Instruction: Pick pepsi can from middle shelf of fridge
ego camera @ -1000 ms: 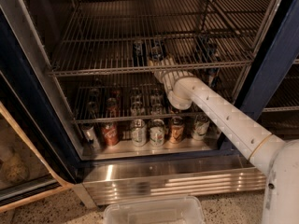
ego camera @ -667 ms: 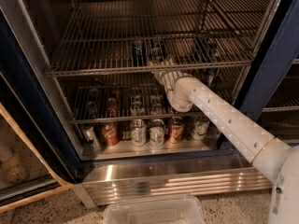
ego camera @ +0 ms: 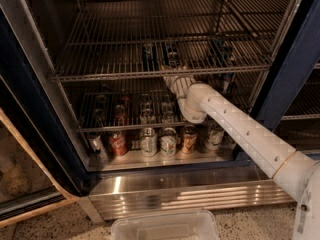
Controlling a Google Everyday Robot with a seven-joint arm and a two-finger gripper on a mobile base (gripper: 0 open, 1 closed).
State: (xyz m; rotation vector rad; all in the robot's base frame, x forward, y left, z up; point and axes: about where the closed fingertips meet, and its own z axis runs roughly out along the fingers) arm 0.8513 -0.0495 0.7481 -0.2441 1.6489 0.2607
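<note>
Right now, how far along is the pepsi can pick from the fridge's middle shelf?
Done: the fridge stands open and the arm extends inside. In hand: the gripper sits at the front rail of the middle shelf, closed on the nearest pepsi can. Left: lifting the can off the rack and out.

Backdrop as you see it. Floor: pale speckled stone, showing on both sides of the clear plastic tub at the lower edge. Up and left of the tub, a glass panel with a tan wooden edge slants down to the floor. Up and right of the tub, side racks stand in shadow. Light: warm and dim. The gripper is well above the tub.
</note>
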